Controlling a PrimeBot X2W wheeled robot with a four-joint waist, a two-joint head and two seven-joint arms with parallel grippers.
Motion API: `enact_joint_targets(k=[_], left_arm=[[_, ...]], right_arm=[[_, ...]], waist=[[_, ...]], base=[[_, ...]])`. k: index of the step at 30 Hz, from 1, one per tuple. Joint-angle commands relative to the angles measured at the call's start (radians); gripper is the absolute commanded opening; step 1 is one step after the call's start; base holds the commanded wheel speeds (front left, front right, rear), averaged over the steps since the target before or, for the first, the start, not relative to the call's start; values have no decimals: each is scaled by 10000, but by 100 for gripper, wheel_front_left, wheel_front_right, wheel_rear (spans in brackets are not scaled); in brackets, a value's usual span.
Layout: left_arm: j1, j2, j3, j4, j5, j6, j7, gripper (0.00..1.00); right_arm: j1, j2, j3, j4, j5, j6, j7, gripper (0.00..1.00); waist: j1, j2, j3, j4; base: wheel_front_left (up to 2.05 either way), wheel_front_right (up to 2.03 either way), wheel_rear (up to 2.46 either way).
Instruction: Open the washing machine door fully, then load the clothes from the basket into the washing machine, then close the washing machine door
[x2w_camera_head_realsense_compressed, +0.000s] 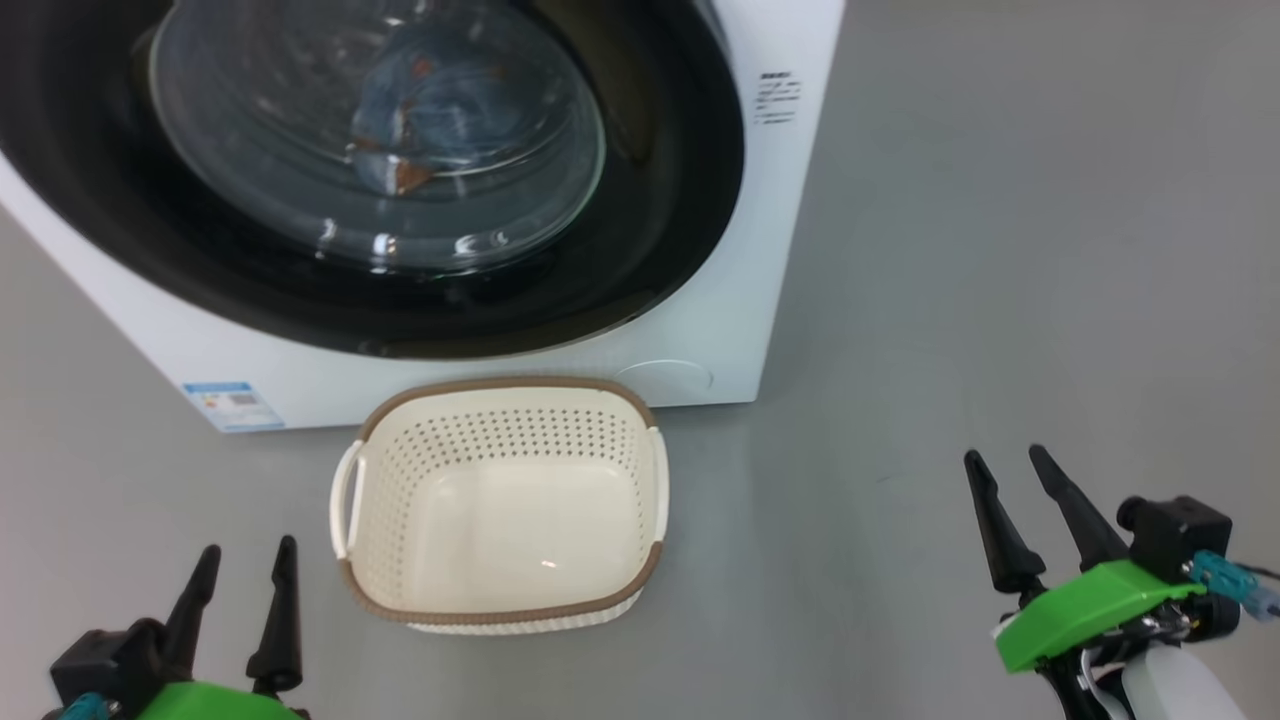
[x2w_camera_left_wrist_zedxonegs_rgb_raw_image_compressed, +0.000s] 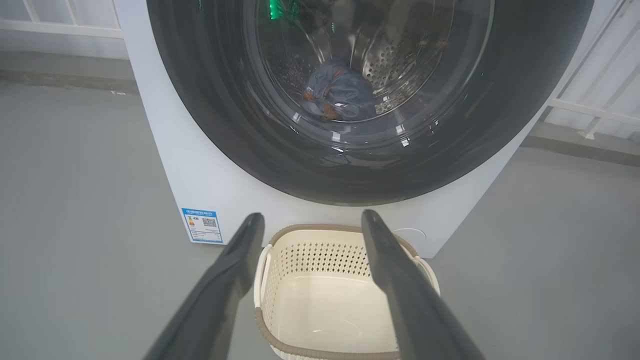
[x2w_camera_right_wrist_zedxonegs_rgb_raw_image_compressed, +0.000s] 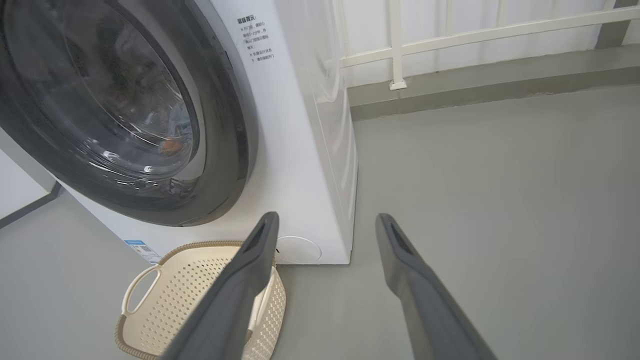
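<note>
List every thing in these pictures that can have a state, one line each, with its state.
washing machine door: shut.
clothes: inside the washing machine, behind the door glass.
basket: empty, upright.
left gripper: open, holding nothing.
right gripper: open, holding nothing.

The left gripper (x2w_camera_head_realsense_compressed: 250, 545) and the right gripper (x2w_camera_head_realsense_compressed: 1003, 453) are built alike: two long black fingers (x2w_camera_head_realsense_compressed: 1000, 540), broad at the root and tapering to slim points, set in a bright green moulded shell (x2w_camera_head_realsense_compressed: 1090, 605). Beside the right shell sits a boxy black block (x2w_camera_head_realsense_compressed: 1175, 535) with a teal plug (x2w_camera_head_realsense_compressed: 1220, 575) and thin wires, above a white forearm (x2w_camera_head_realsense_compressed: 1175, 692). Close up, the fingers look matt dark grey, with a shallow groove near each tip.
</note>
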Motion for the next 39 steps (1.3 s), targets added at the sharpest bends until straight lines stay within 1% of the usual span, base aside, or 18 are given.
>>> enact_joint_targets(k=[1,11,18,22,33,34,37,39], left_arm=[[-91,286,430,-148,22,-15,-65,100],[239,197,692,-174,105,-15,-65,100],[277,205,731,-209,142,-15,-65,100],[318,240,582,-365,28,-15,-65,100],[451,286,593,-271,26,-15,-65,100],[582,9,208,-95,-31,0,3,0],[698,-225,139,223,-59,2,22,0],[702,-277,149,244,-212,2,66,0]], right_arm=[[171,-27,130,-302,-27,-57,-48,100],[914,1,-286,-482,-51,-57,-48,100],[1002,50,-393,-481,-87,-57,-48,100],[1029,65,-413,-469,-99,-57,-48,100],[1125,95,-378,-451,-118,-57,-48,100],[1138,164,-597,-226,-13,0,4,0],[1167,296,-578,111,28,4,21,0],[1172,338,-597,128,181,3,72,0]], waist=[[0,-1,-142,-202],[0,-1,-385,-499],[0,-1,-447,-511],[0,-1,-485,-506],[0,-1,-655,-479],[0,-1,-654,-483],[0,-1,-657,-483],[1,-1,-661,-480]], base=[[0,0,0],[0,0,0],[0,0,0],[0,0,0],[0,0,0],[0,0,0],[0,0,0],[0,0,0]])
